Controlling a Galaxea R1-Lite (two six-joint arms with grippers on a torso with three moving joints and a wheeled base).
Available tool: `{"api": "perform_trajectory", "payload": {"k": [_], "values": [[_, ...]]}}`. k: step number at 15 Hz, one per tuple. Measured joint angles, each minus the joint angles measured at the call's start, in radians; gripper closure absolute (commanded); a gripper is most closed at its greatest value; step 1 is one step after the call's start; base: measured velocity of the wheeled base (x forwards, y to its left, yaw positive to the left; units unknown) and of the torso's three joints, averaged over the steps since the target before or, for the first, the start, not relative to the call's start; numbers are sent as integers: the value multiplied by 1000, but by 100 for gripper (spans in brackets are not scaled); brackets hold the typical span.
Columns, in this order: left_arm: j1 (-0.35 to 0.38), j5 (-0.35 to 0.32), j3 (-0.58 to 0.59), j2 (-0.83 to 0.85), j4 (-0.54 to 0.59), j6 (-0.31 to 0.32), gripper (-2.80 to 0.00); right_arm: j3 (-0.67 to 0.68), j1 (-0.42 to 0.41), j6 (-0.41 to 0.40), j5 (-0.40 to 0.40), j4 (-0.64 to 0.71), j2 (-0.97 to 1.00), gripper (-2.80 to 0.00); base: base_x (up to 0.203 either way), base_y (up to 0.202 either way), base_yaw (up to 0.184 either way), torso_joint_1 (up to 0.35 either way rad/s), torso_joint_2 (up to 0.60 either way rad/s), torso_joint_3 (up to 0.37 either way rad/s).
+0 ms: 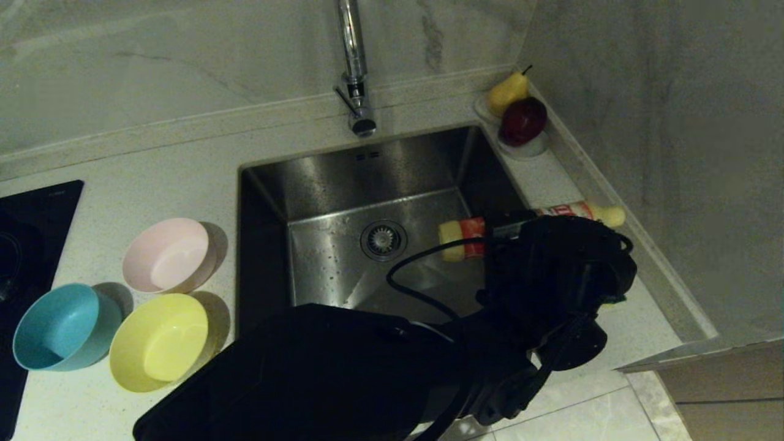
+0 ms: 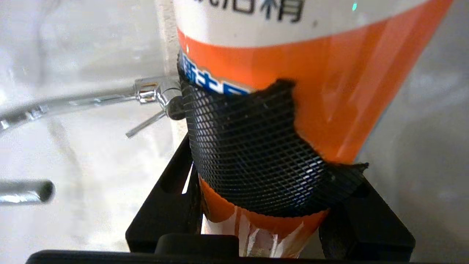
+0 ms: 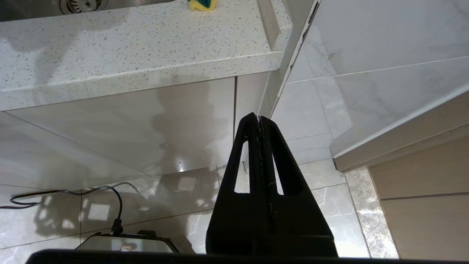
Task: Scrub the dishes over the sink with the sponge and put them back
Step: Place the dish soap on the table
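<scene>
Your left gripper is clamped around an orange-and-white detergent bottle, holding it on its side over the right part of the sink, whose basin shows only its drain strainer. Your right gripper is held out past the counter's front edge, higher than the counter top, fingers pressed together on nothing. The pink bowl, yellow bowl and blue bowl sit together on the counter left of the sink, all three with nothing inside. The sponge lies on the counter right of the sink. A white dish in the corner holds a pear and a red apple.
</scene>
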Motion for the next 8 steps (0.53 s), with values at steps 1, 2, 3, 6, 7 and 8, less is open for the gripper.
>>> {"api": "perform_trajectory", "payload": {"k": [1,2,3,6,7,8], "values": [[-2,-19,1,-6,-14,-41,0,0,0,0,0,0,0,0,0,0,0,0,0,0],[-4,-45,-1,-11,-18,-86,0,0,0,0,0,0,0,0,0,0,0,0,0,0],[-5,-76,-4,-21,-18,-134,0,0,0,0,0,0,0,0,0,0,0,0,0,0],[-5,-128,-10,-67,-19,-228,0,0,0,0,0,0,0,0,0,0,0,0,0,0],[-5,-147,-12,-89,-19,-262,0,0,0,0,0,0,0,0,0,0,0,0,0,0],[-5,-176,-14,-109,-20,-303,0,0,0,0,0,0,0,0,0,0,0,0,0,0]]}}
